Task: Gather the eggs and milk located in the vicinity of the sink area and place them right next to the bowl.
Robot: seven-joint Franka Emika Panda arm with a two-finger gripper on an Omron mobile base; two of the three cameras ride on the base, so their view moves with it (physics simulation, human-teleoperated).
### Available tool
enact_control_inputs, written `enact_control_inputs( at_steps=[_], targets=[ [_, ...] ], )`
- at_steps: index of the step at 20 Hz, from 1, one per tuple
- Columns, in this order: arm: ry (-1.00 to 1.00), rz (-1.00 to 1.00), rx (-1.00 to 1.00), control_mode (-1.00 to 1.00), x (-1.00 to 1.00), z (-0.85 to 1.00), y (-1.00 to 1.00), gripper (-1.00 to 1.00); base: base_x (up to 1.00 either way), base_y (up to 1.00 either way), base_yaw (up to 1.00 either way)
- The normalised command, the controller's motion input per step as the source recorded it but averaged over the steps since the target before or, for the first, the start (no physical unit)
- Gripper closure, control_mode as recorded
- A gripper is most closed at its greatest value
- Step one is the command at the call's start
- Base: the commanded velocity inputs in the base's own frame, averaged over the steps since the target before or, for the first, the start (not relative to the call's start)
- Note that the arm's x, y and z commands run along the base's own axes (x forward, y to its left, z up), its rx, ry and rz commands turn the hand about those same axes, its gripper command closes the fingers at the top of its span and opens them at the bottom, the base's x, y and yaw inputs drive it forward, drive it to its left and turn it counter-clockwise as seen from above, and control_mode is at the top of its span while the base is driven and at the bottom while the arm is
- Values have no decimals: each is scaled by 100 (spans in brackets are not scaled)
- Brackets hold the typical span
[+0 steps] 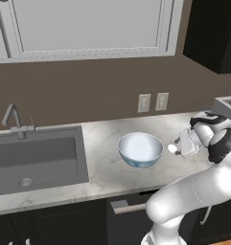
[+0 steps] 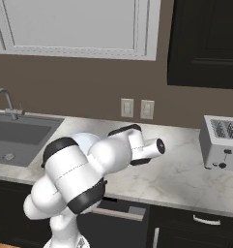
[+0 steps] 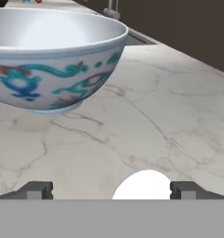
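Observation:
The bowl [image 1: 140, 149] stands on the marble counter, glossy white inside with blue and teal markings on its outside [image 3: 53, 60]. Just to its right lies a small white egg [image 1: 173, 148]. In the hand view the egg [image 3: 143, 186] rests on the counter between my fingertips [image 3: 185, 189], nearer the right one. My gripper [image 1: 182, 145] is low over the counter beside the bowl, open around the egg [image 3: 111, 190]. The dark grey sink [image 1: 35, 158] with its silver tap [image 1: 14, 119] is at the left. The milk is out of view.
A silver toaster [image 2: 219, 143] stands at the right end of the counter. Two wall outlets [image 1: 153, 102] are behind the bowl. The counter's front edge [image 1: 88, 194] runs above dark cabinets. My arm covers the counter's middle in the right base view.

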Motion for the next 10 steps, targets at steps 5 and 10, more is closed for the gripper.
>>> enact_control_inputs(
  at_steps=[5, 10],
  targets=[
    [0, 0, 0, -100, 17, -15, -6, -100, 0, 0, 0],
    [0, 0, 0, -100, 15, -14, -15, -100, 0, 0, 0]
  ],
)
